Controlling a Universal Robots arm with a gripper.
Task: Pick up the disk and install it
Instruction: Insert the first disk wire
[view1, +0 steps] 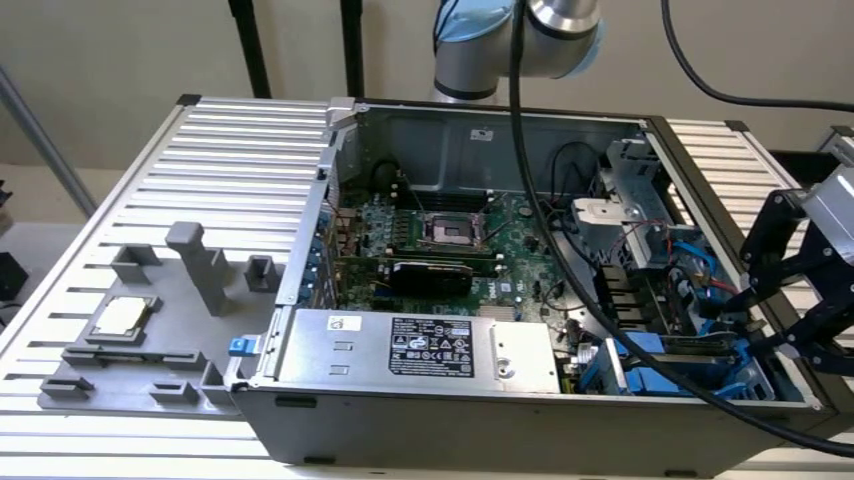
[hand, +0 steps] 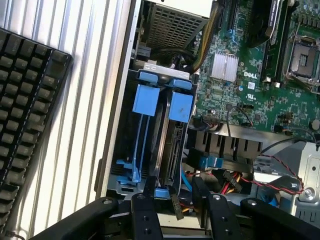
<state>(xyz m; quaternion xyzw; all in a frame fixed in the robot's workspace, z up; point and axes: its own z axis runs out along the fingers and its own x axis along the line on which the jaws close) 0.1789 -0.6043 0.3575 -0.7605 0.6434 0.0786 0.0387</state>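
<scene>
The disk (hand: 167, 150) stands on edge in the blue-railed bay, close beside the case wall (hand: 116, 130). The hand (hand: 172, 197) hangs over its near end, fingers parted; whether they touch it is hard to tell. Cables (hand: 235, 181) crowd the bay's inner side, and the ribbed counter (hand: 85, 100) lies open beyond the wall.

A: Where's the disk (hand: 170, 150) sitting?
B: On edge in the bay (hand: 122, 145), at the case (view1: 441, 435) corner on the exterior view's right.
A: And the gripper (hand: 171, 197)?
B: Right above that bay. The keyboard (hand: 25, 125) lies outside the case, on the table (view1: 254, 130).
</scene>
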